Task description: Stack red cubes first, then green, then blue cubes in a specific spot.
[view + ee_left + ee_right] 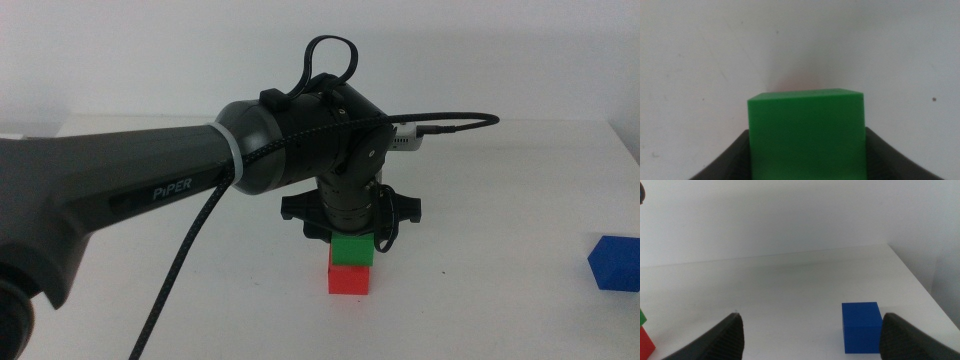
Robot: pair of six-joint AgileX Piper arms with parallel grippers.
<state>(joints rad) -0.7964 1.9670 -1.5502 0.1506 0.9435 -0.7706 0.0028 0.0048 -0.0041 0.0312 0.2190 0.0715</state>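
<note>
The red cube (349, 281) sits on the white table near the middle. The green cube (352, 249) is held just above it. My left gripper (352, 238) comes down from above and is shut on the green cube. In the left wrist view the green cube (807, 125) fills the gap between the two dark jaws of the left gripper (807, 152), and the red cube is hidden beneath it. The blue cube (612, 262) lies alone at the far right. My right gripper (812, 330) is open and empty, well short of the blue cube (861, 326).
The table's right edge (920, 280) runs close past the blue cube. A black cable (450, 122) loops off the left wrist above the red and green cubes. Slivers of these two cubes show at the edge of the right wrist view (644, 342).
</note>
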